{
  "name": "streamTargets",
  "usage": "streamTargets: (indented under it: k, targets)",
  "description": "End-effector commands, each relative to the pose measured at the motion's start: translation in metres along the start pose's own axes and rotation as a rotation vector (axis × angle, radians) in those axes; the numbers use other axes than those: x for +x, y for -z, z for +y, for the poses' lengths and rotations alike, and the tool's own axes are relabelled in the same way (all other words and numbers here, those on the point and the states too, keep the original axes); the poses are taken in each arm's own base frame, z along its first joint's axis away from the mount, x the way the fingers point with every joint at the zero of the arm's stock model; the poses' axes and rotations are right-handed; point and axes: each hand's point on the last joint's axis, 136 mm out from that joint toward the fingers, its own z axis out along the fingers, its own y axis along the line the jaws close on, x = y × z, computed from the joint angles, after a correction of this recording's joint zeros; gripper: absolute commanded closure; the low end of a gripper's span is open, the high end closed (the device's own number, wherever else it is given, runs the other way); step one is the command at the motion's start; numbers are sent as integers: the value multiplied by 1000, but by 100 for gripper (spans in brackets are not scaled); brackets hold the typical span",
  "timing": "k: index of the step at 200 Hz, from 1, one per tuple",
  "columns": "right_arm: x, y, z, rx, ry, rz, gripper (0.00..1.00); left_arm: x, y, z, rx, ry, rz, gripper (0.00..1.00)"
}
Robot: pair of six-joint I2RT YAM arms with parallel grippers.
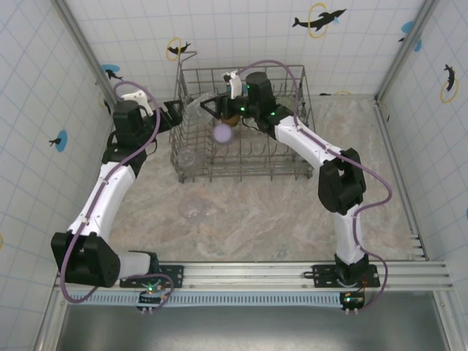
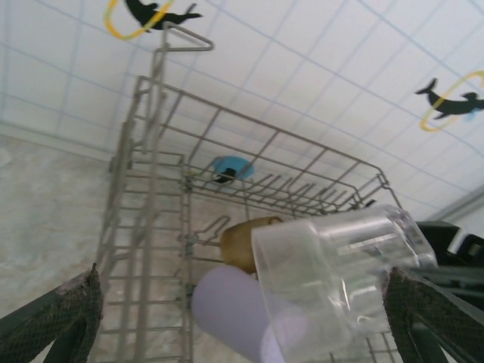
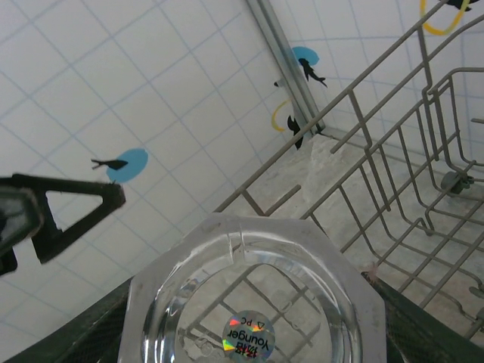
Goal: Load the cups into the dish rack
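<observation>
Now, clear cup in right jaws (left jaws agape) by dish rack.

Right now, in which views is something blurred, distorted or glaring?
Top external: even light, sharp, but the held clear cup nearly vanishes against the dish rack. Left wrist: the clear cup is soft, close to the lens. Right wrist: the clear cup's base bends the wires behind it; its sticker glints.

Bright, even overhead light — faint shadows, glints on the clear cup (wrist-view edges soft)
</observation>
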Motion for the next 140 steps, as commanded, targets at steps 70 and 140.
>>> streamTargets:
  k: [70, 140]
  targets:
    - [23, -13, -14, 1, 308, 104, 51, -6, -11, 60, -242, -31, -24, 3]
    - [35, -29, -20, 56, 488, 132, 52, 11, -17, 92, -347, -81, 8, 3]
